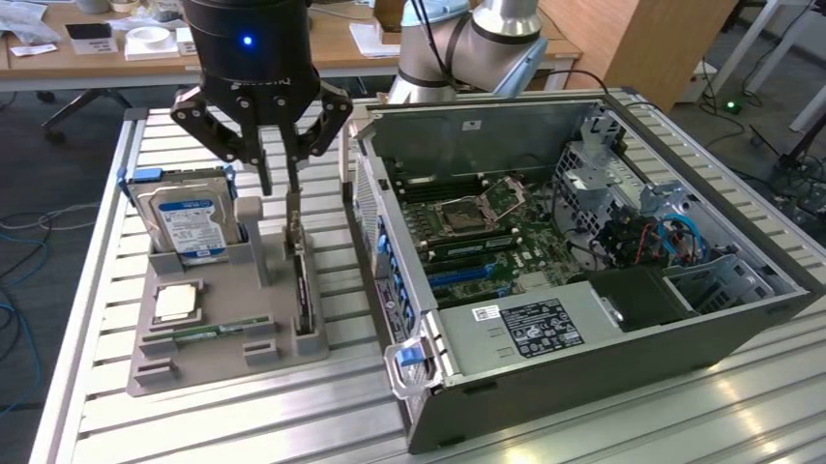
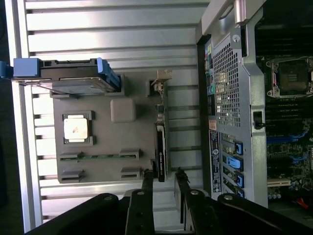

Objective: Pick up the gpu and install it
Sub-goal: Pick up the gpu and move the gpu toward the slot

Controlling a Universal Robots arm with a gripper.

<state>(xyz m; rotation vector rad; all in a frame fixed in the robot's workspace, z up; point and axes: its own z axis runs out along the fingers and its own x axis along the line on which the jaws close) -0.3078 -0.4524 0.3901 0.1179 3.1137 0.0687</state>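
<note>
The gpu [image 1: 300, 282] stands on its long edge in a slot of the grey holder tray [image 1: 213, 365], its bracket end toward the back. The wrist view shows the gpu [image 2: 161, 149] edge-on as a thin dark strip. My gripper [image 1: 280, 189] hangs straight above the card's middle to front part, the fingers a small gap apart with nothing between them. In the wrist view my gripper [image 2: 164, 175] straddles the line of the card from above without touching it. The open computer case [image 1: 555, 360] lies beside the tray at the exterior view's right, motherboard exposed.
A hard drive [image 1: 189, 220] with a blue-white label stands at the tray's back; the wrist view also shows the hard drive [image 2: 73, 78]. A processor [image 1: 177, 302] and a memory stick [image 1: 213, 331] lie in the tray. The case's back panel [image 2: 227, 83] is close to the card.
</note>
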